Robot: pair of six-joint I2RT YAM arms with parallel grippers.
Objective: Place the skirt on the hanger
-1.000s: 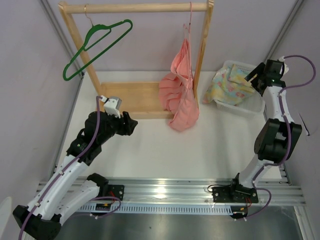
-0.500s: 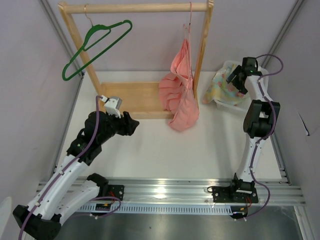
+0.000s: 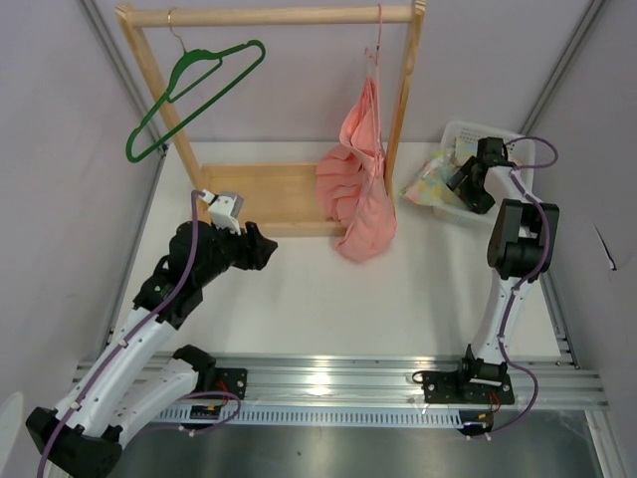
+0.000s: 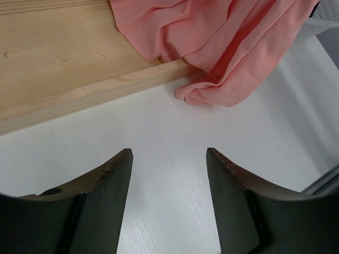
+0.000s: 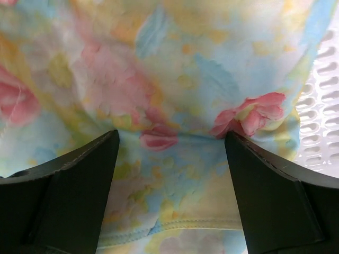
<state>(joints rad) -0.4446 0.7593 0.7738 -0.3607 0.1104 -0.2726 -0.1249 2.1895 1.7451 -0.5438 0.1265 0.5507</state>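
Left claw gapes empty above the surface; hanger hangs far left. Right claw spread wide, holding nothing, over the skirt in the basket — you'd best sink straight, pinch one thick fold.

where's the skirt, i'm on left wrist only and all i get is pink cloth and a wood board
Observer: The skirt lies in a white basket at the far right, draped over its left rim.
Operator: is the right gripper on it
Observer: The right gripper is open and close over the floral cloth, which is not pinched.
Operator: and the hanger
Observer: The green hanger hangs bare at the left end of the wooden rail.
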